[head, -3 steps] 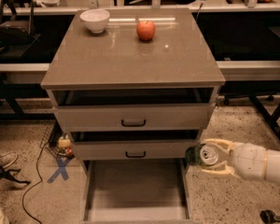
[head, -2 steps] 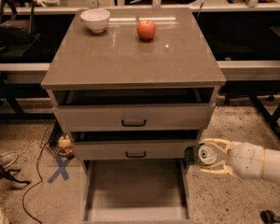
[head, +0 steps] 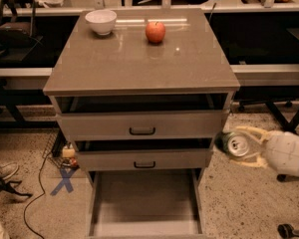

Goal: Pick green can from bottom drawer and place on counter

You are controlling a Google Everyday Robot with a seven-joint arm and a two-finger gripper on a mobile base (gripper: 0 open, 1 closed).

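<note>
The green can [head: 232, 144], silver top with pull tab facing the camera, is held in my gripper [head: 239, 146] to the right of the cabinet, level with the middle drawer. My cream-coloured fingers [head: 249, 131] close on it from above and below. The bottom drawer [head: 144, 203] is pulled out at the bottom of the view, its flat floor bare. The counter [head: 139, 59] is the glossy grey-brown cabinet top, above and to the left of the can.
A white bowl [head: 100, 21] and a red apple [head: 155, 32] stand at the back of the counter. The two upper drawers with black handles [head: 142, 131] are slightly open. A blue X [head: 64, 180], cables and a shoe [head: 4, 171] lie on the floor at left.
The gripper with the can has shifted slightly right and up beside the cabinet. Nothing else has moved.
</note>
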